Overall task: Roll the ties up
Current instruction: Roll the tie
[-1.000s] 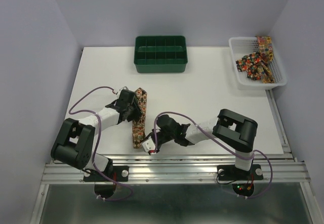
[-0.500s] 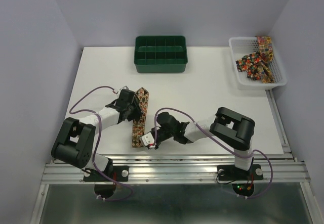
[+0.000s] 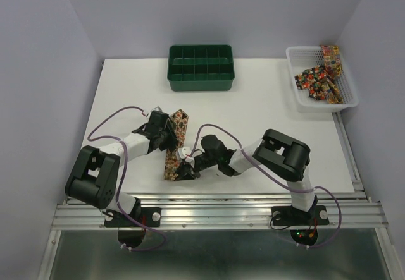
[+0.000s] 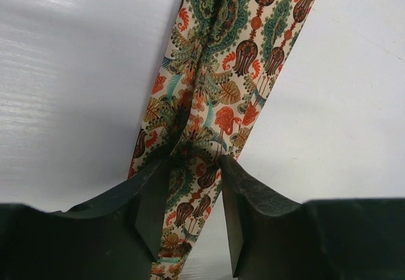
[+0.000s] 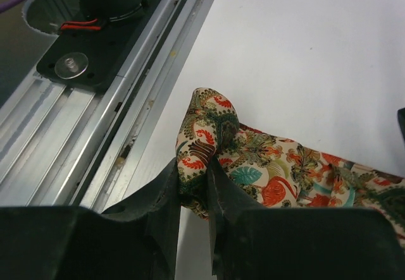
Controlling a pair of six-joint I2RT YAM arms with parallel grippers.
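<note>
At the right fingers (image 5: 163,194): pressed together on the folded near end of the long narrow paisley-print fabric necktie (image 5: 272,163).
Left fingers (image 4: 149,198): part spread, tips astride the necktie's mid-length, probably pinning it.
Necktie position: flat on the white counter (image 3: 266,115), lengthwise between both arms.
Handling: light, limp, probably slippery; grip the folded end across its width, or the roll may spring open.

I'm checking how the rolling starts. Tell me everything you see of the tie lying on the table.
The tie is a long, narrow fabric strip printed with small red, green, tan and brown motifs on cream. It lies flat on the white table, pointed end at the far side. Its near end is curled up into a hump, pinched by the right gripper. The left gripper sits over its middle, jaws apart.
</note>
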